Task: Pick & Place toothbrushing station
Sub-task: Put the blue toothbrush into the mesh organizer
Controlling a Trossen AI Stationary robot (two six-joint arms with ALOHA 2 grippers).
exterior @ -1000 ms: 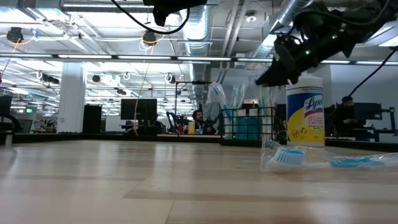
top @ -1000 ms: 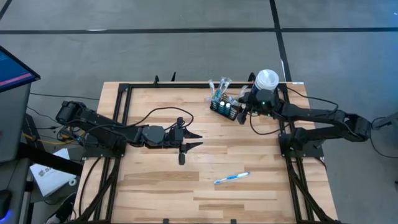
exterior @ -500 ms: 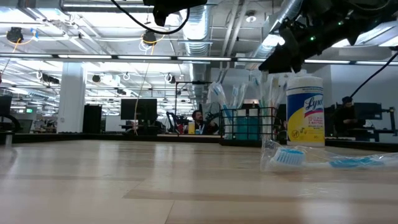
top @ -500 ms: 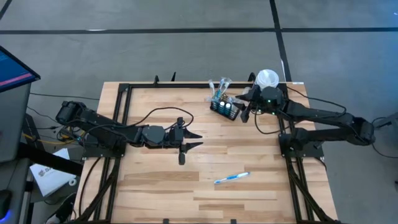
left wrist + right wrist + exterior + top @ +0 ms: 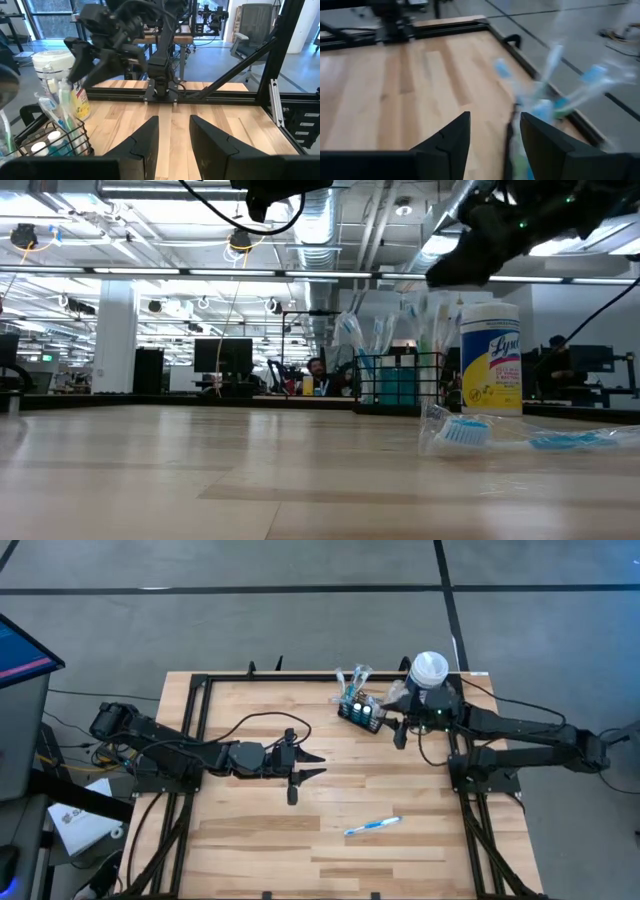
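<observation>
Right tool pulls back from the small black wire-mesh caddy.
Your right tool, open and empty, has slid just beside the caddy; nothing grasped yet. The left tool waits open mid-surface.

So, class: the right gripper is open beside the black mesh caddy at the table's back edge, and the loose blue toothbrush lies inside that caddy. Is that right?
Not quite. The loose blue toothbrush lies flat on the table near the front, well apart from the black mesh caddy, as the high view shows. The right gripper is indeed open beside the caddy.
</observation>
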